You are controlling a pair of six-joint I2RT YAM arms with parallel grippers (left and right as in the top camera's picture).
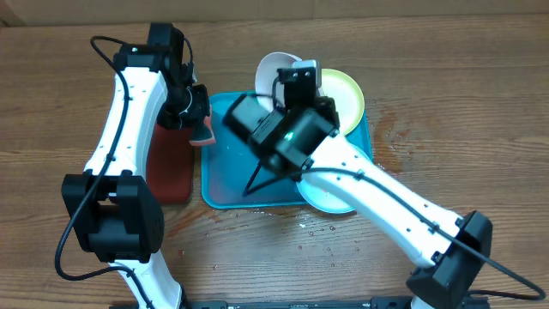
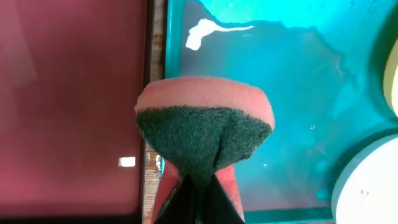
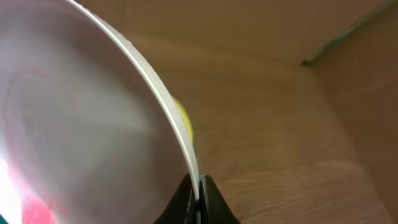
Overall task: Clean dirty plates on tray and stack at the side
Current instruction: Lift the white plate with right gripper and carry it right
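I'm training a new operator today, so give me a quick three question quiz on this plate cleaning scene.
1. True or false: the left gripper is shut on a sponge.
2. What does the right gripper hold? A: a plate, clamped by its rim. B: a cup. C: nothing.
3. Fill in the blank: in the overhead view, the dark red tray lies on the ____ side of the blue tray.

Key: 1 true; 2 A; 3 left.
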